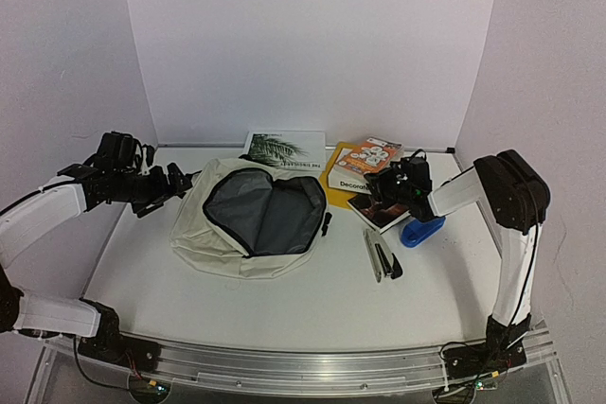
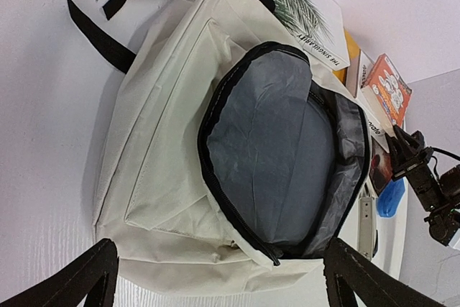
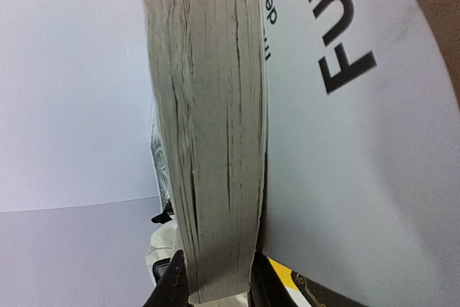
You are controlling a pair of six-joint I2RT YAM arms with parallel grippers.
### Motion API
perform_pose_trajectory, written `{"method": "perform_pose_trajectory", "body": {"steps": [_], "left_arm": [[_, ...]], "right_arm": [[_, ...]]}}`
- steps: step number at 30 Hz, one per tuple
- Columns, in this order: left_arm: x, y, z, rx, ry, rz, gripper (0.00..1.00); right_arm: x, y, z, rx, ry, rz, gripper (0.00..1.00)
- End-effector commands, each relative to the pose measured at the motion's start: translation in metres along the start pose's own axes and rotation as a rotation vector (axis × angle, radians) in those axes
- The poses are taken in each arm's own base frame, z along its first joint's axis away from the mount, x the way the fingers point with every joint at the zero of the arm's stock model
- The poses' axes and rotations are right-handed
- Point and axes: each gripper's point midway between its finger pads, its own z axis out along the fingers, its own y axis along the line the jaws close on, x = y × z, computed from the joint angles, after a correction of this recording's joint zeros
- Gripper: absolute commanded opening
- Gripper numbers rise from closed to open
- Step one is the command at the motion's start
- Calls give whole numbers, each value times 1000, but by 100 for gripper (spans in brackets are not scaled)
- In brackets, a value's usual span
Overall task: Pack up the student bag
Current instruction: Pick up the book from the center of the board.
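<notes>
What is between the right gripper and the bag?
The orange book gripped by the right gripper, over a yellow book beside the bag; the top view shows it.

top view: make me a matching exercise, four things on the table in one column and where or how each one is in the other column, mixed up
Things
1. student bag
2. palm-leaf book
3. blue object
4. thick orange book

Places or states
a. page edge pinched in the right gripper
b. farthest back, behind the student bag
c. unzipped, grey lining showing
d. lying on the table, close to the right gripper

Pairs: 1-c, 2-b, 3-d, 4-a
</notes>
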Motion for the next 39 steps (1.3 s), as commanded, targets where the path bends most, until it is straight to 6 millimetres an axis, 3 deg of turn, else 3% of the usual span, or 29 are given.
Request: {"method": "perform_pose_trajectory", "body": {"steps": [1,5,11,19,23,28,33,39], "left_arm": [[-22,-16,-14,34,-68,30,100],[-24,-19,-14,46,-66,29,100],[-31,-31,-14,98,-78,41,100],[-58,-72,-12,248,-116,78,100],[-62,-99,-6,362,-88,104,100],[-60,-129,2,476,-41,151,100],[-49,-166,1,638,37,224,100],[-33,-201,-8,789,118,335,100]], "right_arm": [[-6,26,3,-97,-6,10,13],[-4,47,-9,-163,5,0,0],[0,99,-40,-279,25,-123,0],[15,155,-91,-315,89,-391,0],[32,172,-110,-298,195,-555,0],[57,194,-148,-339,317,-739,0],[100,210,-198,-431,452,-965,0],[140,236,-256,-634,586,-1058,0]]}}
